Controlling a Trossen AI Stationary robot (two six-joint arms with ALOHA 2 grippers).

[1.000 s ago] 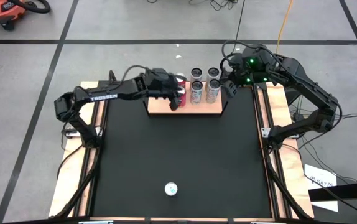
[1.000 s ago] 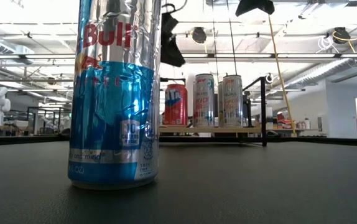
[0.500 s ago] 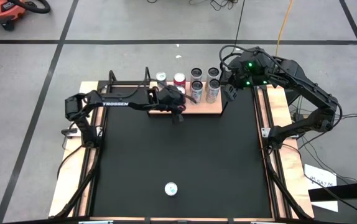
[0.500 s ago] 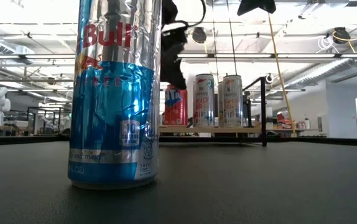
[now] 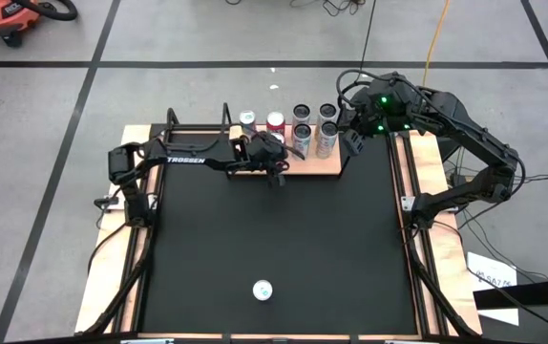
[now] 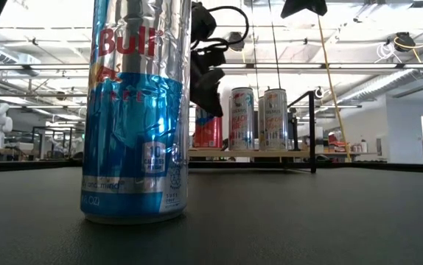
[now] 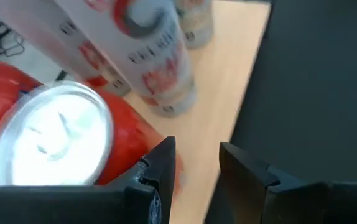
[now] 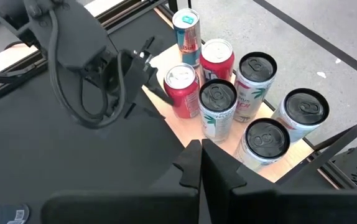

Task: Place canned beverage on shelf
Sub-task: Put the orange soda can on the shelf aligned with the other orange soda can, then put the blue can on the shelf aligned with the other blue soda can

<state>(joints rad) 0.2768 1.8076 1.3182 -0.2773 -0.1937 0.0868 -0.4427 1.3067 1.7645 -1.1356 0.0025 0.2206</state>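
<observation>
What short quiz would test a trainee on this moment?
1. True or false: the left gripper holds a can.
2. How many cans stand on the shelf?
3. Where is the lone blue can? A: black mat, B: shelf, C: floor.
Key: 1 false, jaws apart, empty, beside the red can; 2 seven; 3 A. The right gripper waits shut at the shelf's end.

Grey tiled floor [image 5: 207, 38] with dark seams, orange vacuum [image 5: 11, 17], yellow cable [image 5: 435, 33]
</observation>
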